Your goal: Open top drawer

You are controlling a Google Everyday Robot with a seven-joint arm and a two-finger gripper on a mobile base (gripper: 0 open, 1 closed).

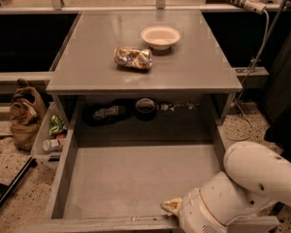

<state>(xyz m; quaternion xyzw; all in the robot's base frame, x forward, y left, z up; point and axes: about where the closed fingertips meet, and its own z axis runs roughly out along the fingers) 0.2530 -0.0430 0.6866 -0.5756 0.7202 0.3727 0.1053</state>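
The top drawer (140, 178) is a wide grey metal drawer under the grey table top (87, 67). It stands pulled far out toward me, and its inside shows. Its front edge (106, 224) runs along the bottom of the view. The black handle is hidden below the frame. My white arm (252, 178) reaches in from the bottom right, with the wrist (203, 212) at the drawer's front edge right of centre. One gripper finger shows inside the drawer, behind its front edge; the other is below the bottom edge, out of view.
A white bowl (160, 36) and a crumpled snack bag (133, 58) lie on the table top. Dark items (145, 107) sit inside the drawer, at its back. A brown bag (25, 115) and a clear bin (51, 139) stand on the floor at left. Cables (242, 1) hang at right.
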